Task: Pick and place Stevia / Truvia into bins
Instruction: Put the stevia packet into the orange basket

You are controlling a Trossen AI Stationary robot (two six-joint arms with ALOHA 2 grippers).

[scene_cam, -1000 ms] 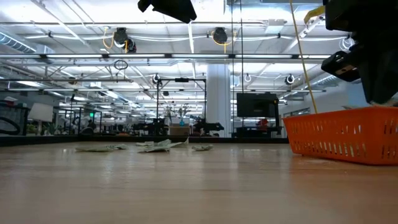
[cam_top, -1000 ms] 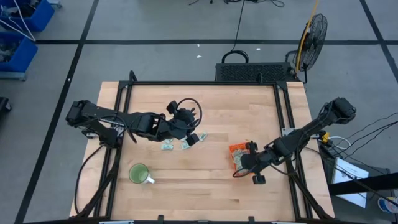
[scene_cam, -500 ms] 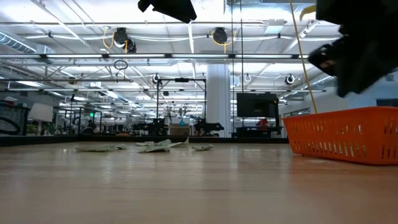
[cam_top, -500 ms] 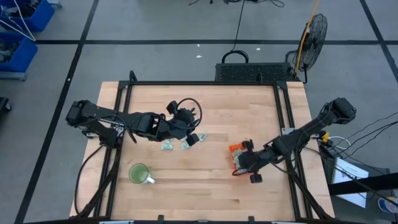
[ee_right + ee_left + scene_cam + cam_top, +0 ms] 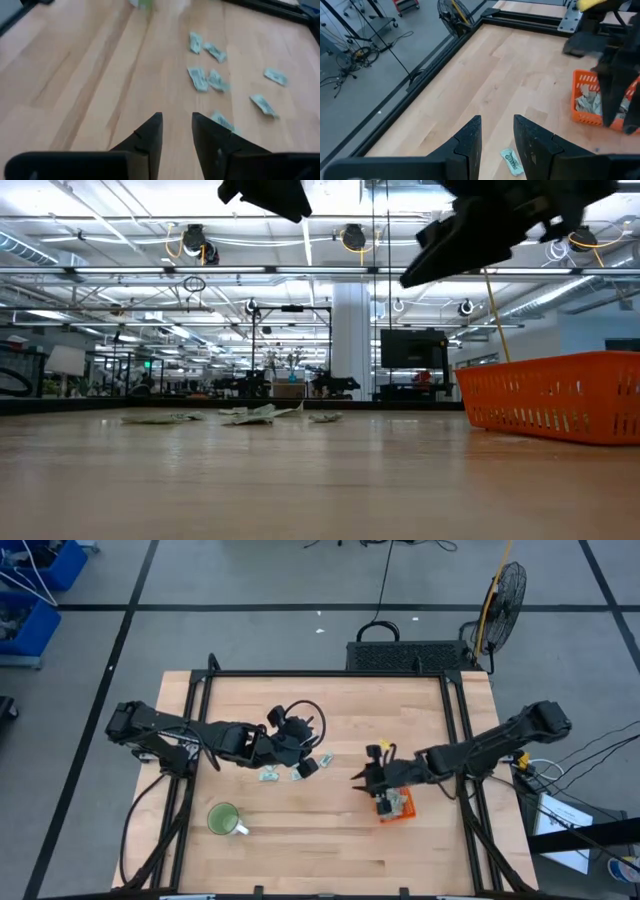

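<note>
Tabletop — banknotes (image 5: 207, 80) beyond empty right jaws

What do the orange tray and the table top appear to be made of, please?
The orange tray looks like moulded plastic: a uniform bright colour and low walls pierced with slots. The table top looks like pale finished wood, judging by its parallel plank seams and visible grain.

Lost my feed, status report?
Both grippers open, empty: left gripper over loose banknotes, right gripper clear of orange tray. Tray holds banknotes. Nothing in the way.
</note>
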